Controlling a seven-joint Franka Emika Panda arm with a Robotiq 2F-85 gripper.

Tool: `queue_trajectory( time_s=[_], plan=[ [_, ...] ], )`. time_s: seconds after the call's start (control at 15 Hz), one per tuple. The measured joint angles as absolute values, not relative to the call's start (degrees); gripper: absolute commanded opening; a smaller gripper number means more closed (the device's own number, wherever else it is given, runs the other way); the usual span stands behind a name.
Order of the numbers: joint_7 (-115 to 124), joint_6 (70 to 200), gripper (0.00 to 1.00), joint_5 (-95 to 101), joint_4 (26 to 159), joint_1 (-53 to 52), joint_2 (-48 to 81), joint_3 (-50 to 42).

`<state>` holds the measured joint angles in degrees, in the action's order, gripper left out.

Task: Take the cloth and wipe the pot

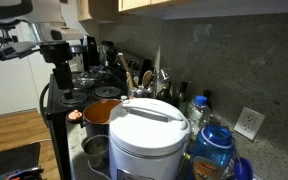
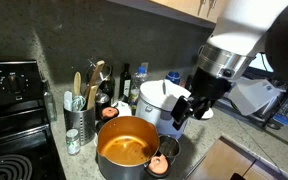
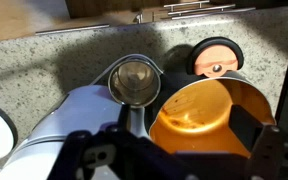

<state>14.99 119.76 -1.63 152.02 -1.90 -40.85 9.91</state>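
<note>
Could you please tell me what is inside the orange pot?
The pot shows only its bare orange inside, darker at the bottom; nothing lies in the part that shows. In the wrist view, the gripper hides its near edge.

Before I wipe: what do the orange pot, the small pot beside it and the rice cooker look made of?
Orange pot: probably enamelled or coated metal; glossy orange inside with bright reflections.
Small pot: looks like bare steel, silvery and mirror-bright.
Rice cooker: smooth white shell with a soft sheen, plastic or painted metal; I cannot tell which.
</note>
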Motion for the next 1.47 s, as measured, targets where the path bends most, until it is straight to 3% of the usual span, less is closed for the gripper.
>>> queue_trajectory(
  time_s=[0.53, 1.0, 1.47],
  plan=[
    [14.4, 122.6, 1.00, -0.4, 150.2, -1.8, -36.8, 9.6],
    [12.5, 133.2, 1.00, 2.5, 140.9, -1.8, -18.3, 9.0],
    [12.9, 134.7, 1.00, 8.2, 125.6, -1.9, -4.3, 8.8]
  ],
)
